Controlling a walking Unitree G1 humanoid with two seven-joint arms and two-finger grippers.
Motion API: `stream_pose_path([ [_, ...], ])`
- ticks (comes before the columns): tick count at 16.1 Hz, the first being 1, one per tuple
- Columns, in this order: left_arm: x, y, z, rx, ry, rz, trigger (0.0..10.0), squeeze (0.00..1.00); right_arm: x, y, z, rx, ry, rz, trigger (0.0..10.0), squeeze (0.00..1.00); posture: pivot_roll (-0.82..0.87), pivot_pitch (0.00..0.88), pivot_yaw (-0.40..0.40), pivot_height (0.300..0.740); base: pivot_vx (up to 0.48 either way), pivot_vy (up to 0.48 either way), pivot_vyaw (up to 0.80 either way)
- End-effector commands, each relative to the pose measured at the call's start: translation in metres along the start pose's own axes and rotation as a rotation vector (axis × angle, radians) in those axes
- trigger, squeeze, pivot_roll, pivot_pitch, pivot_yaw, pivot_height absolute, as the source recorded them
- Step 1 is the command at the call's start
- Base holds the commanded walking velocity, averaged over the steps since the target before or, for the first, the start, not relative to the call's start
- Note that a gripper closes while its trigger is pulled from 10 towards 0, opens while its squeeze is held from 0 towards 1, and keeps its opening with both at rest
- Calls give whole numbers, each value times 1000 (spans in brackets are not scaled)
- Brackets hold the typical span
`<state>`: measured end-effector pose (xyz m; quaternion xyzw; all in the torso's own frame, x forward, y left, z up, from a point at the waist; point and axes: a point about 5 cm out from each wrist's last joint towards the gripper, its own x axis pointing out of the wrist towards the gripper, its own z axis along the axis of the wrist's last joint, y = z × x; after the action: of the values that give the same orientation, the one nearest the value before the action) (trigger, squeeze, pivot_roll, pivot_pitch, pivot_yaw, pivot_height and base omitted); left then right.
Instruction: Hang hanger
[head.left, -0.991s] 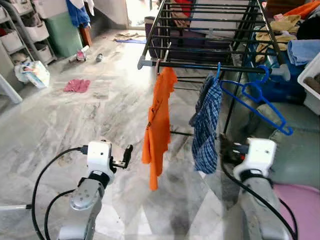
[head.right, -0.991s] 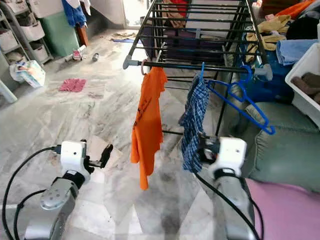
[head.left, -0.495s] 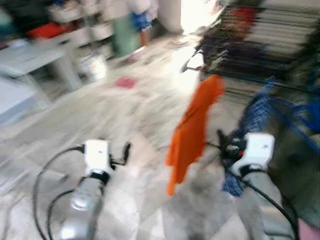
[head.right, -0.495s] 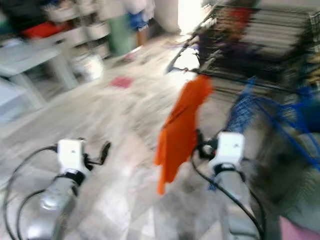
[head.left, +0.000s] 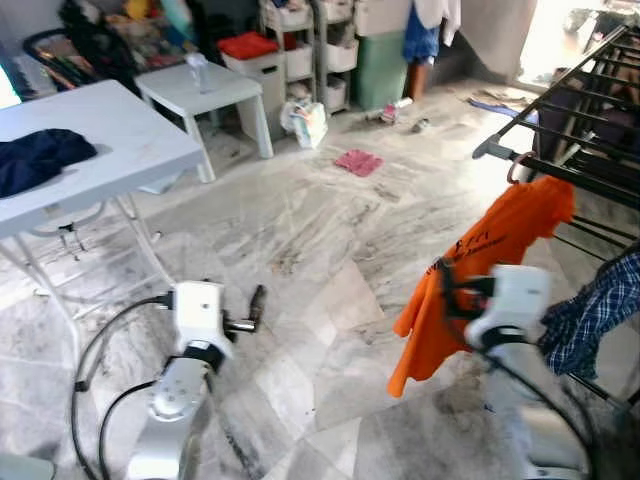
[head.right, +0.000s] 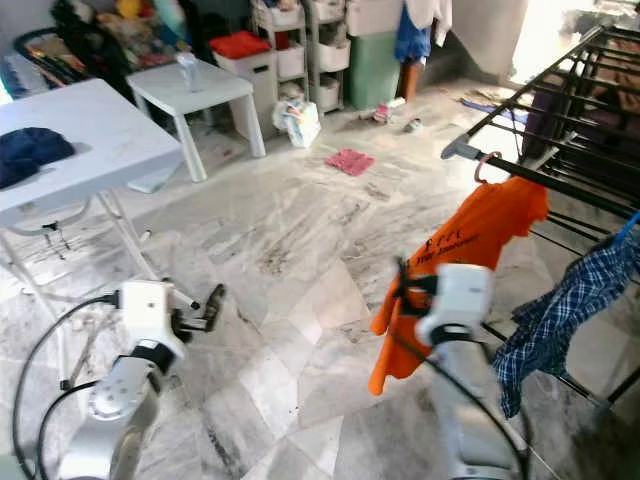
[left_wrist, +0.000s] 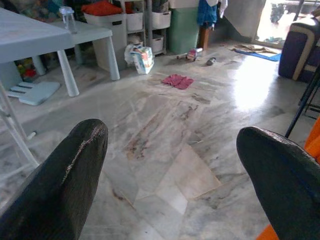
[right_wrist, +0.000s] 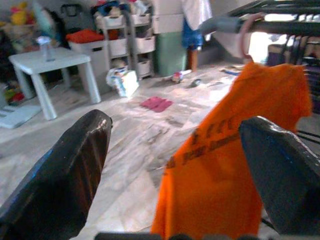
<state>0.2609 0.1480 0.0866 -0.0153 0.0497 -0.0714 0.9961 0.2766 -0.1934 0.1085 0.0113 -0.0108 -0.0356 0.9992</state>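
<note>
Left gripper (left_wrist: 170, 165): held at about table-top height over the marble floor (head.left: 300, 240), fingers spread wide with nothing between them.
Right gripper (right_wrist: 175, 165): raised in front of the orange shirt (head.right: 455, 270), jaws wide apart and empty — the shirt hangs just beyond the fingertips.
Hanger: a pinkish hook (right_wrist: 246, 31) loops over the front rail of the drying rack (head.left: 560, 140) and carries the orange shirt; the rest of the hanger is hidden inside the cloth.
Head views add: a white folding table (head.left: 110, 140) with a dark blue garment (head.left: 40, 158) on it, off to the robot's left, and a blue checked shirt (head.right: 560, 310) hanging on the rack beyond the orange one.
Wrist views add: dark lettering across the shirt, blurred, in the right wrist view — and a small white table (left_wrist: 90, 35) bearing a clear bottle (left_wrist: 66, 17).
Floor: a pink cloth (head.left: 357, 161) lies well away from both arms, near the storage shelves (head.left: 310, 50).
</note>
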Motion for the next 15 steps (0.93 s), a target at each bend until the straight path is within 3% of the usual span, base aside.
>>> stream_pose_path([
  [1,1,6,-1,18,17,22,10000,0,2,5,4,14,-20,12,10000,0,30,0,-3,740,0,262,0],
  [15,12,-2,3,20,23,4,10000,0,12,7,9,16,-55,20,10000,0,38,0,19,740,0,480,0],
])
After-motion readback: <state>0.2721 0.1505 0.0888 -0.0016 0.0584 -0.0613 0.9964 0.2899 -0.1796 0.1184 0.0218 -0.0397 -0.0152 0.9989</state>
